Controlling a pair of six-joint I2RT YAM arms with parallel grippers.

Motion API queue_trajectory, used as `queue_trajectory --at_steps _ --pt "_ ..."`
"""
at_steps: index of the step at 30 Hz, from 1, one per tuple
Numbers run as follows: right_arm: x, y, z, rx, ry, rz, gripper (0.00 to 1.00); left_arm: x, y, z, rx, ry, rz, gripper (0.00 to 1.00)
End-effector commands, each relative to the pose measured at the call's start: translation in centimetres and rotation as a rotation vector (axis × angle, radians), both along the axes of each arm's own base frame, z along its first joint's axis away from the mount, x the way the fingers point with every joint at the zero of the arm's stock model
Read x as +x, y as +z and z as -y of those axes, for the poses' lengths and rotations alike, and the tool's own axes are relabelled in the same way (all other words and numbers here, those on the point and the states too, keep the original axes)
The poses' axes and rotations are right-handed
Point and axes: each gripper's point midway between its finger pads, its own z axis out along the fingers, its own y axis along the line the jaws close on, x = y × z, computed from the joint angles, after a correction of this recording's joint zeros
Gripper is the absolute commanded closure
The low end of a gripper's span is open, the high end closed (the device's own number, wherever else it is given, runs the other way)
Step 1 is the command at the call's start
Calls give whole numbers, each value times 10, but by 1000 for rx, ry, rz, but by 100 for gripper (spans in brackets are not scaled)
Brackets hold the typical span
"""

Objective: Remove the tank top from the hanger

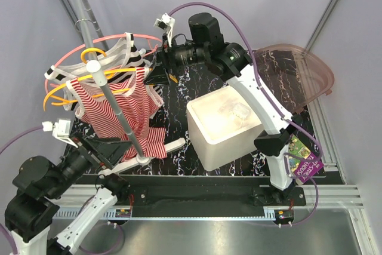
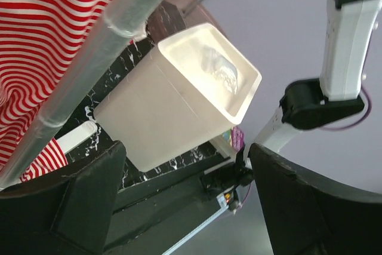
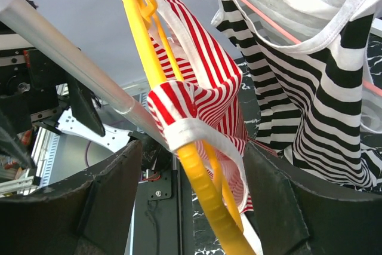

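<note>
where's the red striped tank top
Top view, left side: the red-and-white striped tank top hangs on a yellow plastic hanger by the grey metal pole, left of the white bin.

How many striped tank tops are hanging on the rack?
2. The red-and-white striped tank top hangs on the yellow plastic hanger, on the near side; the black-and-white striped tank top hangs just behind it, on the far side. Another could be hidden behind them.

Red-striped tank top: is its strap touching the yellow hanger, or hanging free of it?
Touching. The right wrist view shows the red-striped tank top with its white-hemmed strap wrapped over the arm of the yellow hanger, with no gap between them.
</note>
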Motion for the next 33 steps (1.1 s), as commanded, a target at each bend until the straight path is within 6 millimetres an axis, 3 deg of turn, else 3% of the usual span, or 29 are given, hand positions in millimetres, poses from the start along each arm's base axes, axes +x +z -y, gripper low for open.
queue_trajectory --at_steps 1,6,10,12,20,27,33 --pt "2 12 -12 50 8 89 25 -4 10 25 84 -177 86 13" --pt "6 6 -20 52 23 87 35 -4 11 43 96 -286 70 15" --pt "3 7 -24 64 45 99 53 -6 16 49 70 -317 64 17" --pt "1 8 -27 75 62 102 68 -9 16 48 58 -317 73 17" --pt "-11 32 -41 181 132 100 98 -26 45 53 -70 -374 62 23" --pt "-28 40 -54 232 194 124 100 -39 81 56 -116 -431 120 23" --pt "-28 61 -60 297 148 132 100 -37 86 64 -149 -466 90 29"
